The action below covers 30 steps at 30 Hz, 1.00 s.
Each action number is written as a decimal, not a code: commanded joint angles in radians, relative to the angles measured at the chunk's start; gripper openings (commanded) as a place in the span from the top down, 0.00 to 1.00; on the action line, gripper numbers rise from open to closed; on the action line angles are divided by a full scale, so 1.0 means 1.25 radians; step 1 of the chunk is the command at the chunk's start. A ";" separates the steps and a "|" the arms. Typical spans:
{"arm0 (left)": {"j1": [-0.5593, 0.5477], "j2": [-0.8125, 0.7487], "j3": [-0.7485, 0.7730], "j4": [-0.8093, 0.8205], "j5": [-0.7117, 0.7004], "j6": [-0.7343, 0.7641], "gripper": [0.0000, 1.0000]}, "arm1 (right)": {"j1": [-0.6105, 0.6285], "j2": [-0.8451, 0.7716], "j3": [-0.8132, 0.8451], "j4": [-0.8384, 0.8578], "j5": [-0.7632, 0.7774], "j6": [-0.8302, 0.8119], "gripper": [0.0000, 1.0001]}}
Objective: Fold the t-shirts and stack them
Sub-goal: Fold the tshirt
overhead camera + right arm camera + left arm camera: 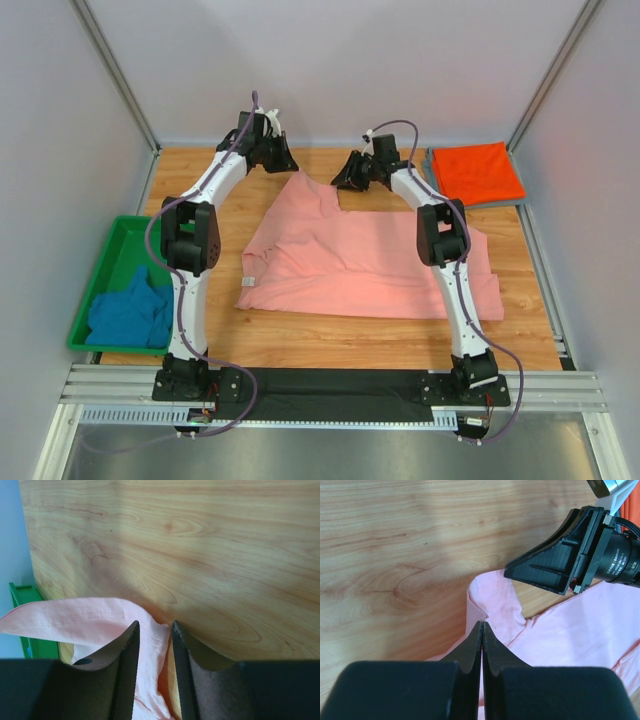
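— Where was the pink tee found?
— It was spread across the middle of the table, wrinkled along its left side.
— How was the left gripper seen?
— Toward the table's far left, pressed together, with a corner of the pink tee pinched at its tips.
— And the right gripper?
— Near the table's far middle, partly spread. A stitched edge of the pink tee was seen between the jaws, not yet squeezed.
— The others?
— An orange tee was laid at the table's far right corner, and a teal tee was heaped in a bin at the table's left edge.
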 commanded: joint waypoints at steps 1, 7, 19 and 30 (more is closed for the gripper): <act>-0.003 -0.024 0.022 -0.002 0.009 0.023 1.00 | 0.009 0.029 0.024 -0.004 0.026 0.000 0.67; -0.003 -0.031 0.010 -0.013 0.009 0.025 1.00 | 0.010 0.031 0.024 0.051 0.015 0.027 0.96; -0.001 -0.104 0.020 -0.125 -0.065 0.088 1.00 | -0.001 -0.174 -0.101 0.132 0.003 -0.025 1.00; -0.004 -0.346 -0.194 -0.164 -0.059 0.071 1.00 | -0.001 -0.457 -0.461 0.104 -0.019 -0.145 1.00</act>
